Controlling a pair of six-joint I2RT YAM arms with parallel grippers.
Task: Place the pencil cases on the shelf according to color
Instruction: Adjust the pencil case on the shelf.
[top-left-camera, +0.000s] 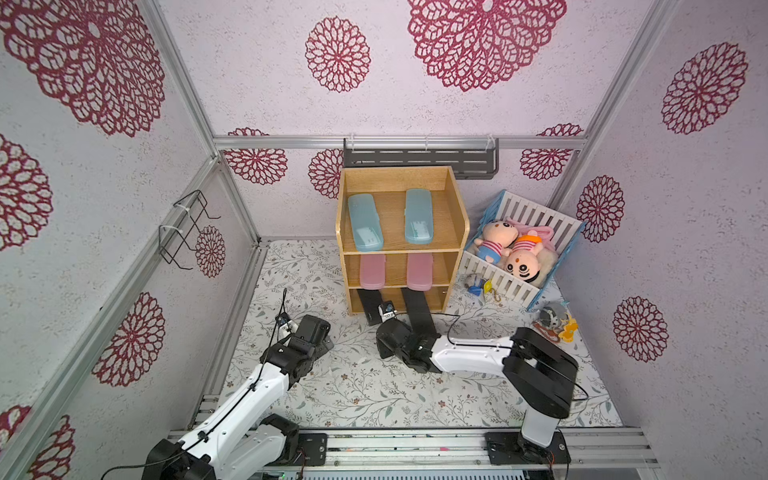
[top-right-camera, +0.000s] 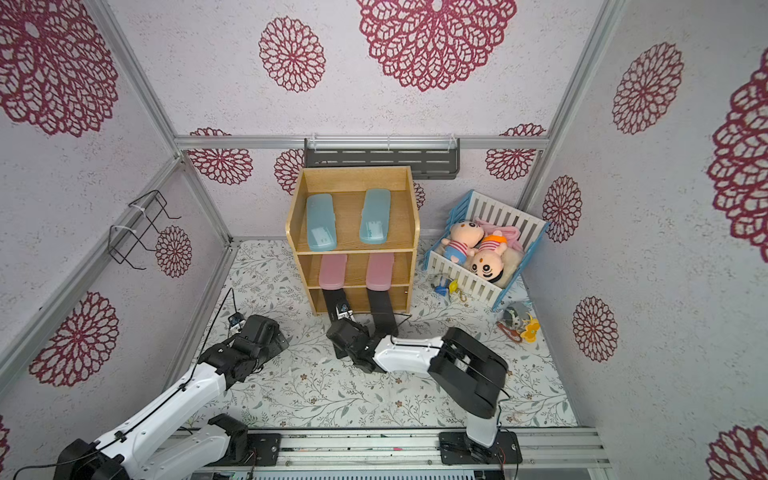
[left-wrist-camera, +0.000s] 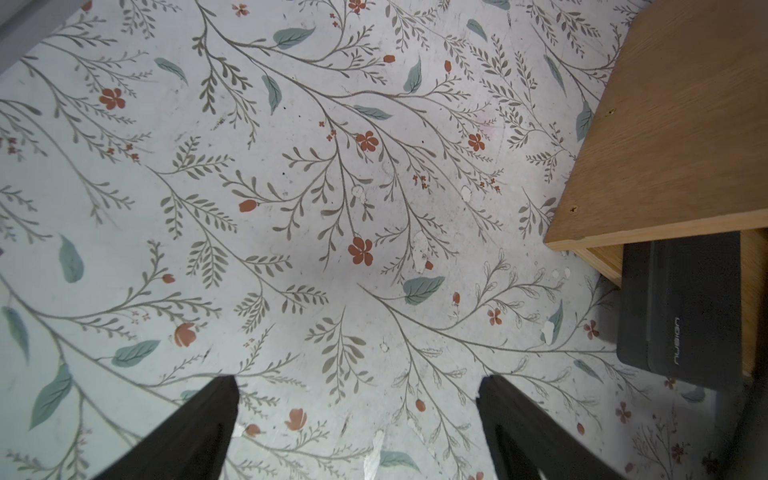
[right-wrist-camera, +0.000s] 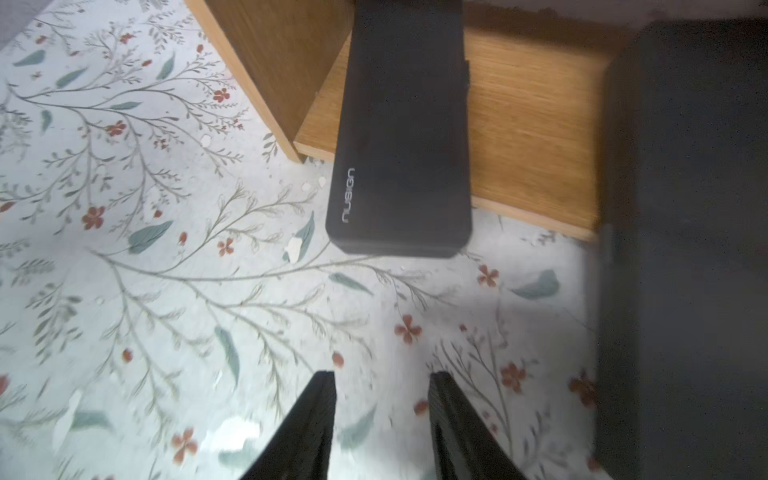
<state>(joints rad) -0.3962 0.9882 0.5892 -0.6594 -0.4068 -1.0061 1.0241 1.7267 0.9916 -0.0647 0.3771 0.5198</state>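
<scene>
The light wood shelf (top-left-camera: 392, 224) stands at the back of the mat. Two light blue pencil cases (top-left-camera: 365, 222) (top-left-camera: 419, 216) lie on its top tier and two pink ones (top-left-camera: 372, 271) (top-left-camera: 419, 271) on the middle tier. Two black cases (top-left-camera: 370, 307) (top-left-camera: 419, 309) stick out of the bottom tier. In the right wrist view my right gripper (right-wrist-camera: 384, 376) hangs over the mat, narrowly open and empty, short of the left black case (right-wrist-camera: 401, 145); the other black case (right-wrist-camera: 681, 208) is beside it. My left gripper (left-wrist-camera: 358, 379) stands wide open over bare mat, the black case (left-wrist-camera: 681, 307) off to its side.
A white slatted crate (top-left-camera: 528, 216) with plush dolls (top-left-camera: 511, 249) leans beside the shelf on the right. Small toys (top-left-camera: 478, 284) (top-left-camera: 555, 322) lie on the mat near it. A dark grey rack (top-left-camera: 419, 158) hangs behind the shelf, and a wire holder (top-left-camera: 187, 228) on the left wall.
</scene>
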